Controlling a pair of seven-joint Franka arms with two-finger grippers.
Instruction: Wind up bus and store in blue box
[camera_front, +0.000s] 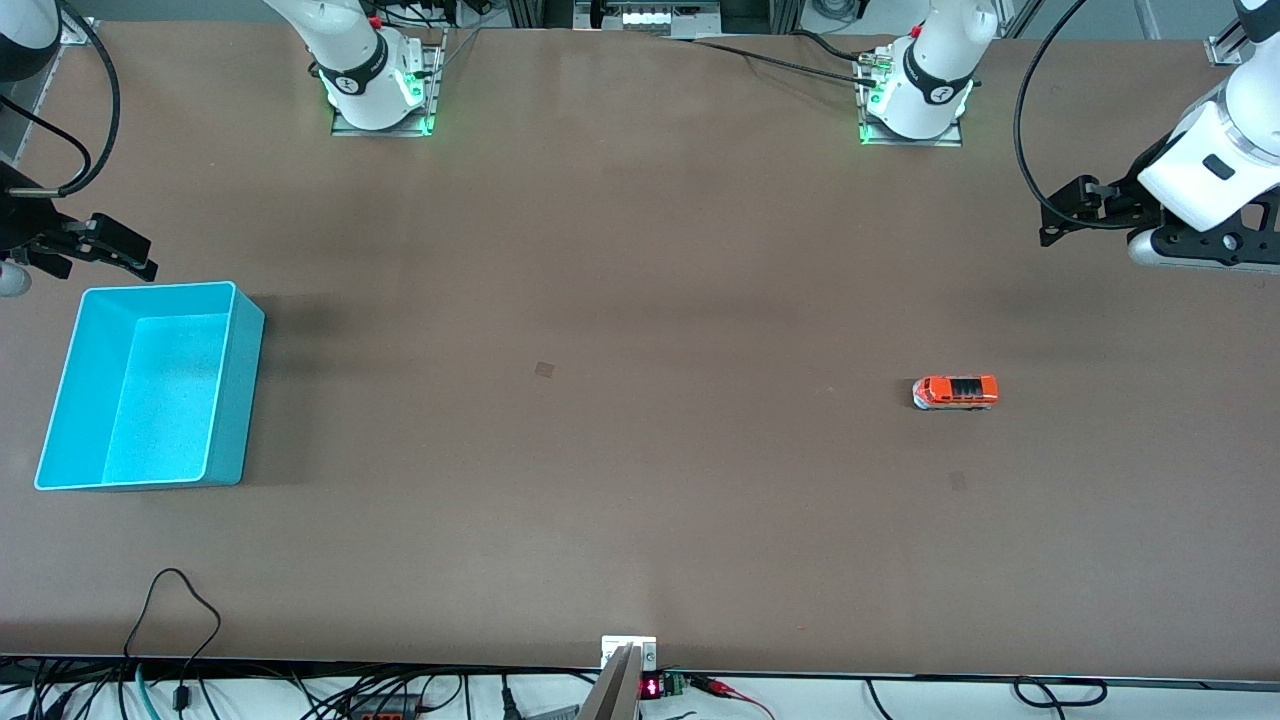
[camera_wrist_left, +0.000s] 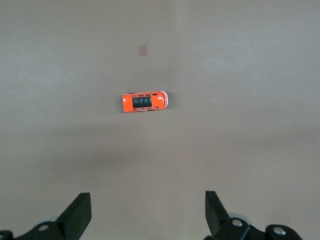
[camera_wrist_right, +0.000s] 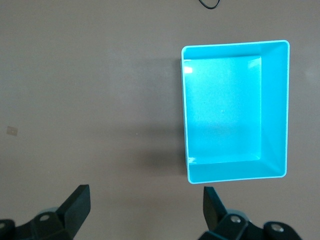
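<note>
The small orange bus (camera_front: 956, 392) stands on its wheels on the brown table toward the left arm's end; it also shows in the left wrist view as the bus (camera_wrist_left: 144, 102). The light-blue box (camera_front: 236, 400) sits empty at the right arm's end, seen from above as the box (camera_wrist_right: 275, 110). My left gripper (camera_front: 1062, 215) hangs open in the air above the table near that end's edge, well clear of the bus, its jaws (camera_wrist_left: 147, 197) wide apart with nothing between them. My right gripper (camera_front: 135, 250) hovers open high above the table, off to the side of the box, empty (camera_wrist_right: 146, 190).
Two small tape patches (camera_front: 544, 369) (camera_front: 957, 481) lie flat on the table. The arm bases (camera_front: 380, 90) (camera_front: 915, 100) stand along the table edge farthest from the front camera. A black cable loop (camera_front: 180, 600) and a small mount (camera_front: 628, 652) sit at the nearest edge.
</note>
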